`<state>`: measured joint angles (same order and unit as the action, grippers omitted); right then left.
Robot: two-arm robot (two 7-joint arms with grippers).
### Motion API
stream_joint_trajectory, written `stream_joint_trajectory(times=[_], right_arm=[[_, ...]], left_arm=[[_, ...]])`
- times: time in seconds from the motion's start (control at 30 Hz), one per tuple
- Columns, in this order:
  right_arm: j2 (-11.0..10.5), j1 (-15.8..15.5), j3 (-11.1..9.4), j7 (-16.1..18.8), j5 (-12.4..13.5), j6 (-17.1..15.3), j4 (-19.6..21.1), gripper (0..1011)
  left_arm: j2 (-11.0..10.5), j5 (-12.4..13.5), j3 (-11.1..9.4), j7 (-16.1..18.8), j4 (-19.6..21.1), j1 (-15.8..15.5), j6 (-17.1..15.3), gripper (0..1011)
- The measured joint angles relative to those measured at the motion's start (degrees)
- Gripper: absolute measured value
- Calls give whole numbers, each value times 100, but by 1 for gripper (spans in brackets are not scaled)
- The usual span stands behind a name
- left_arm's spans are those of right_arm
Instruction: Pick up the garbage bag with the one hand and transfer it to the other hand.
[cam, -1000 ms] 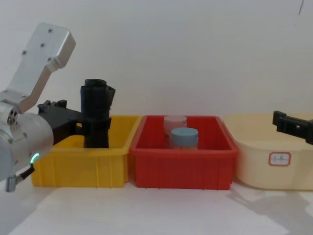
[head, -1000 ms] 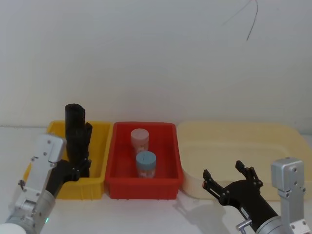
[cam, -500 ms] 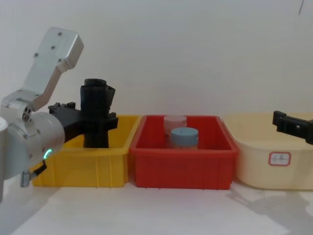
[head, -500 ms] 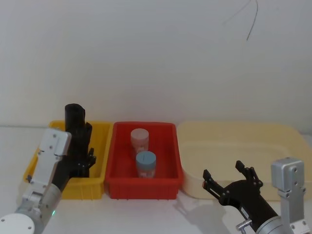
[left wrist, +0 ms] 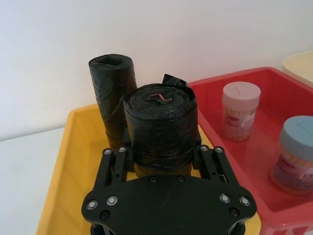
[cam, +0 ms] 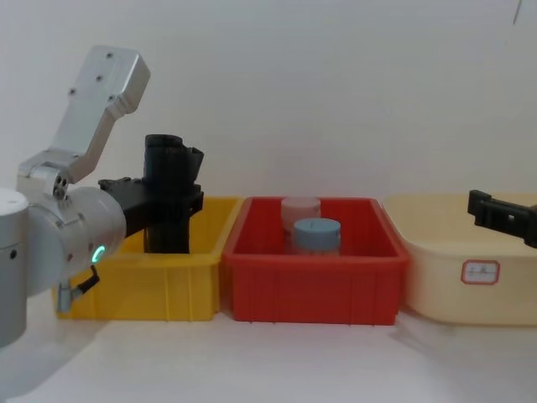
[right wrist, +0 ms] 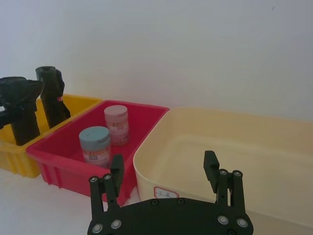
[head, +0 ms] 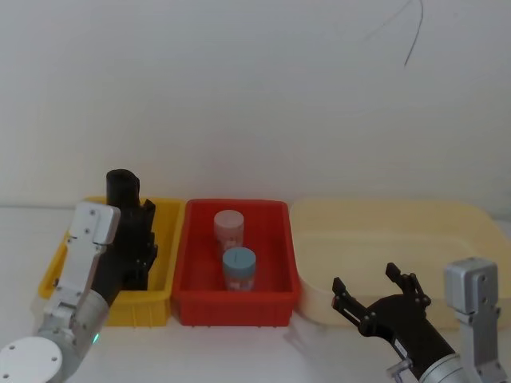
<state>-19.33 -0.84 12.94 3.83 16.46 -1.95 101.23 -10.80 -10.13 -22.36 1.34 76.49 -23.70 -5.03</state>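
Spreading under all the things, the white counter [head: 239, 351] carries three containers close together in a row: the big cream tub [head: 383, 239] on the right, the red bin [cam: 310, 290] in the middle and the yellow bin [cam: 168, 294] on the left. The left end effector [left wrist: 164, 151], on the arm with a green light, reaches into the yellow bin. Its jaws are closing, with one finger at each side of the garbage bag [left wrist: 159, 117], very close to its sides, and I cannot tell if they press it. The right end effector [right wrist: 164, 159] hovers over the counter in front of the cream tub, its jaws wide and holding nothing. The garbage bag stands upright in the yellow bin, with a small flap at its top edge. A second black roll [left wrist: 111, 93], thinner, stands upright just behind it. In the red bin stand two jars, the blue-lidded jar [head: 239, 267] nearer to the robot and the pink-lidded jar [head: 228, 226] just behind it.
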Motion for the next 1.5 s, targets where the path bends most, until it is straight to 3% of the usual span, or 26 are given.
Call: stream_joint_trajectory(times=[0.1, 0.23, 0.67, 1.13, 1.5], right_arm=[[0, 0, 0, 0, 0, 0, 0, 999], [0, 0, 0, 0, 0, 0, 0, 1000], [0, 0, 0, 0, 0, 0, 0, 1000], [0, 0, 0, 0, 0, 0, 0, 1000], [0, 0, 0, 0, 0, 0, 0, 999]], left_arm=[[42, -27, 34, -28, -30, -26, 13, 579], [62, -38, 63, -54, -28, -49, 18, 546], [14, -19, -1, -429, 212, -237, -29, 517], [-25, -117, -212, -1280, 417, -552, 10, 517], [81, -309, -443, -2025, 335, -854, 118, 517]])
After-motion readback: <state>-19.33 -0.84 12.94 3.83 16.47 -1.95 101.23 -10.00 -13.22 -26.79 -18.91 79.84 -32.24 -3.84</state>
